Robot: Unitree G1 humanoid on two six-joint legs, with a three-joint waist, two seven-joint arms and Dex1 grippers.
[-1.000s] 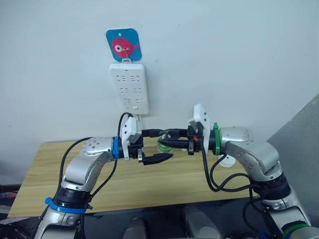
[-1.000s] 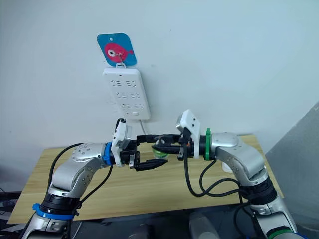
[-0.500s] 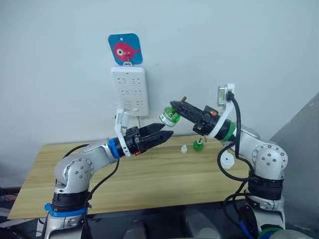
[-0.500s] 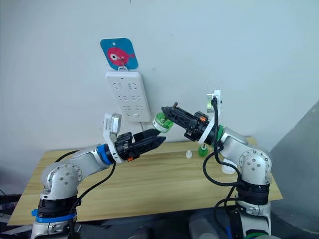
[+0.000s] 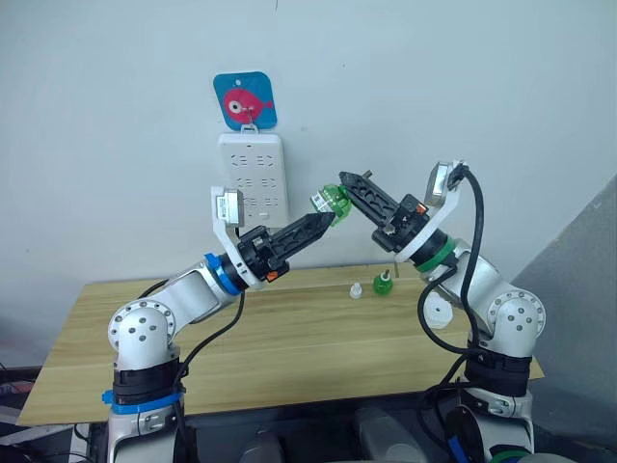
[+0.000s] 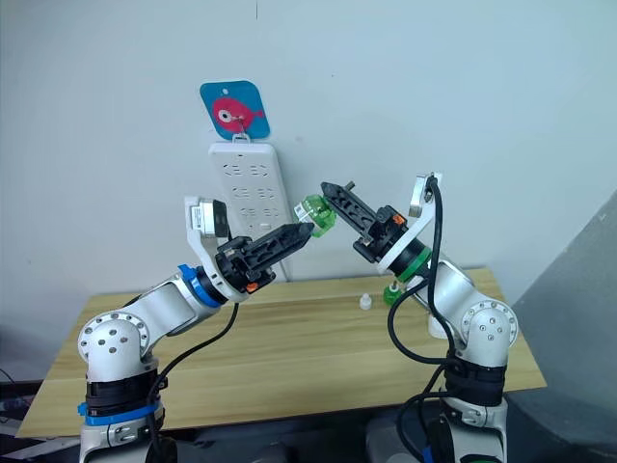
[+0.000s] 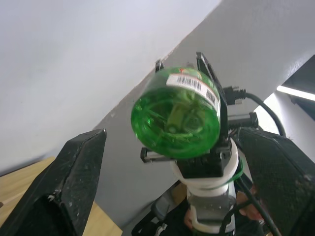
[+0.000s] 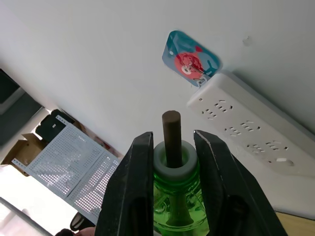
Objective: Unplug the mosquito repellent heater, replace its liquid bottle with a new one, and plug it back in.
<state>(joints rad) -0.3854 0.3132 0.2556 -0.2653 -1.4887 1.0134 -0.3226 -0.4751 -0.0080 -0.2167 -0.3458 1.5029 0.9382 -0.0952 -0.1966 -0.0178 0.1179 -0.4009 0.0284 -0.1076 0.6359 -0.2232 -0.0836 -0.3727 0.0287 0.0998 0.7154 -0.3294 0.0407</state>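
It looked like a lab test corner: a bare wooden worktop (image 5: 289, 338) stood against a plain wall carrying a hung power strip (image 5: 251, 176).

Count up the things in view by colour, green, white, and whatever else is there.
Green: 2, the bottle in the right hand and a small bottle on the table
White: 3, the power strip, a small cap and the round heater on the table
Blue and pink: 1, the fish hanger
Total: 6
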